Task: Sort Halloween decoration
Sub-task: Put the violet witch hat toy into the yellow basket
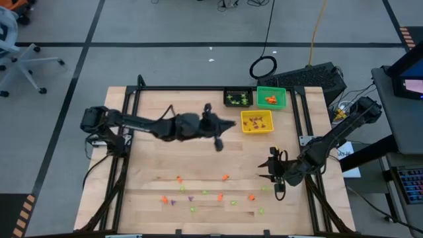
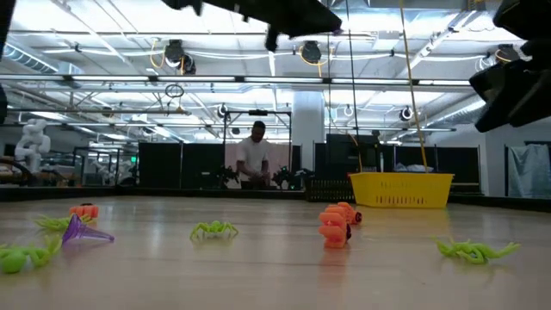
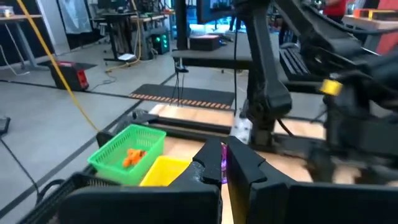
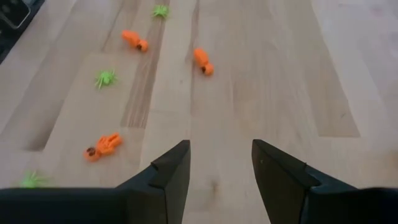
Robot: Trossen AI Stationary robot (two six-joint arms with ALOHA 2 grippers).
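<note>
Right now the left gripper [image 1: 229, 123] sits high over the back half of the table [image 1: 152, 165], just short of the yellow bin [image 1: 257, 121], jaws together on a purple trinket [image 3: 223, 163]; in the left wrist view that piece shows as a thin purple sliver pinched between the fingers [image 3: 249, 163]. Yellow bin and green bin [image 1: 271, 98] lie just ahead of it, black bin [image 1: 238, 98] beside the green one, all three packed into the table's back right corner with little gap between them. Green bin holds orange pieces, yellow bin a few purple ones, black bin light-green ones

Right gripper [image 1: 271, 169] hangs low over the right side of the table, jaws apart, nothing between them. Right wrist view: bare wood directly under its fingers [image 4: 168, 171], with orange trinkets [image 4: 203, 61] and green spiders [image 4: 106, 78] scattered farther out, none touching the fingers

Rest of the Halloween decoration [image 1: 218, 196] is strewn in a loose band along the front strip of the table, close to the front edge, pieces apart from each other. Wide bare wood between that band and the bins; the left arm spans it from the left side. Low view: orange piece [image 2: 334, 226] stands mid-table, green spiders [image 2: 213, 229] either side, purple cone [image 2: 79, 231] at left, a person [image 2: 256, 156] in the room well beyond the table
</note>
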